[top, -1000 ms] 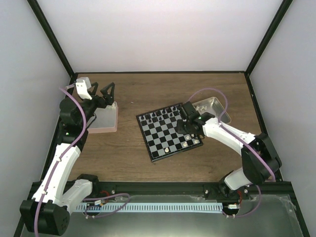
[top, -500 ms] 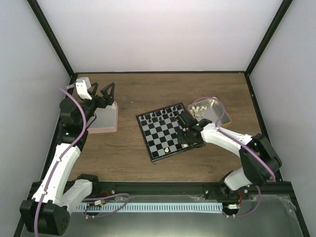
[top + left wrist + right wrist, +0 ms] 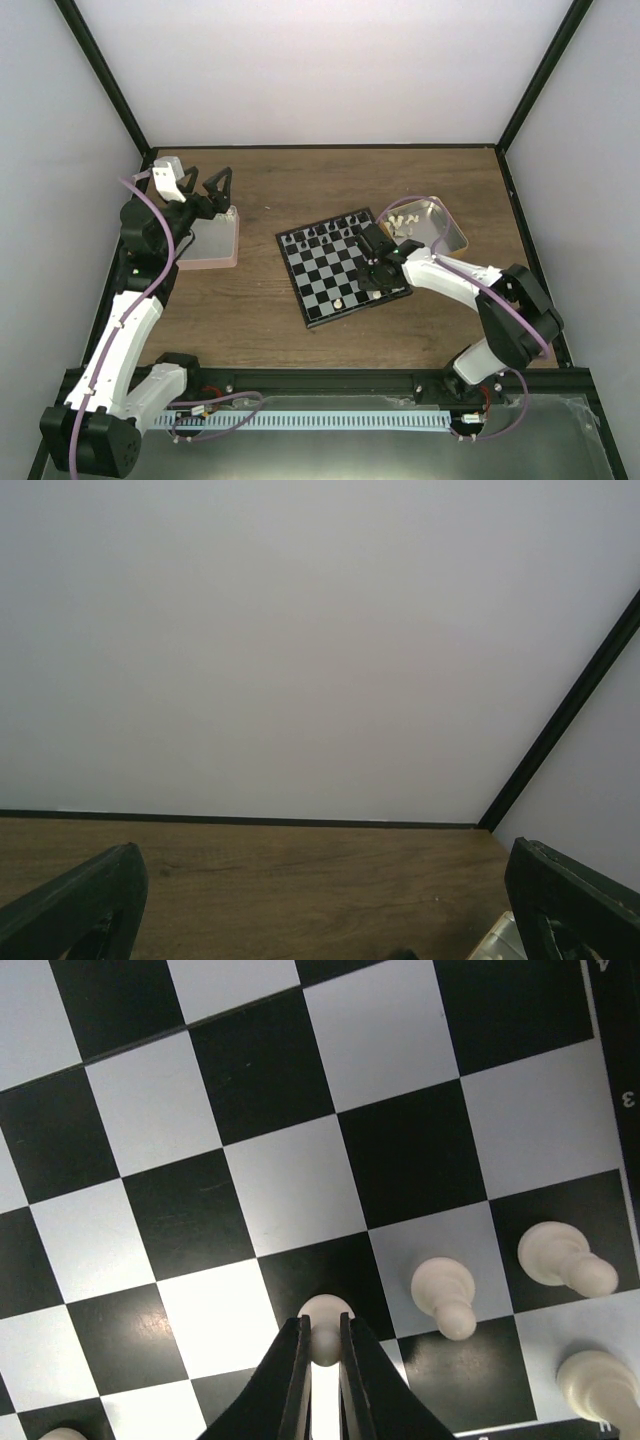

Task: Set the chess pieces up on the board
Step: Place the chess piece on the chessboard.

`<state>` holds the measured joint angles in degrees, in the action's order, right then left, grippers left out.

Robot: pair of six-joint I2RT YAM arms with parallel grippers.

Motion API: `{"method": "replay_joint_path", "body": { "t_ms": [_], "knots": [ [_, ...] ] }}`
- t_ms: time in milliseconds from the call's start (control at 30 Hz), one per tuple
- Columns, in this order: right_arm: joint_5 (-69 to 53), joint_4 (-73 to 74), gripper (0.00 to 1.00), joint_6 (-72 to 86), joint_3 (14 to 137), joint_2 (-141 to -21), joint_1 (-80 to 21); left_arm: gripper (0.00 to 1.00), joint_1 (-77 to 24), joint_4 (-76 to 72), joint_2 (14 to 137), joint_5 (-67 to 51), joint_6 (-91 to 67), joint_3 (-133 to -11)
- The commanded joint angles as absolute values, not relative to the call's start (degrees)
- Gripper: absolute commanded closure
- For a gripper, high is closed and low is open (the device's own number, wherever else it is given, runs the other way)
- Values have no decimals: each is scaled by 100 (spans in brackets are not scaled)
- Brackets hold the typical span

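My right gripper (image 3: 322,1348) is pinching a white pawn (image 3: 325,1312) on a black square near the board's (image 3: 325,282) right edge. Other white pieces (image 3: 445,1295) stand just beside it. My left gripper (image 3: 210,180) hangs spread wide above the pink tray (image 3: 212,250), well left of the board.

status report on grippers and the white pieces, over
Left gripper open, by pink tray. Right gripper shut on white pawn at board. Next pawn close beside, not touching.
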<state>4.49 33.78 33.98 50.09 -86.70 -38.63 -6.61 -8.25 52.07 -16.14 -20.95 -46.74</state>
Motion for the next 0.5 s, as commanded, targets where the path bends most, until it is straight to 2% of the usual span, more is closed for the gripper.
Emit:
{"method": "replay_joint_path", "body": {
  "t_ms": [0, 200, 367, 467],
  "knots": [
    [588, 3268, 93, 3318, 5198, -8782, -3922, 0, -624, -958, 5124, -1636, -2065, -4714],
    [589, 3279, 91, 3305, 5174, -8835, -3920, 0, -624, -954, 5133, -1635, -2065, -4712],
    [564, 3315, 78, 3312, 5211, -8740, -3920, 0, -622, -958, 5141, -1643, -2069, -4717],
    [533, 3308, 74, 3338, 5268, -8619, -3920, 0, -624, -957, 5141, -1644, -2072, -4719]
  ]
}}
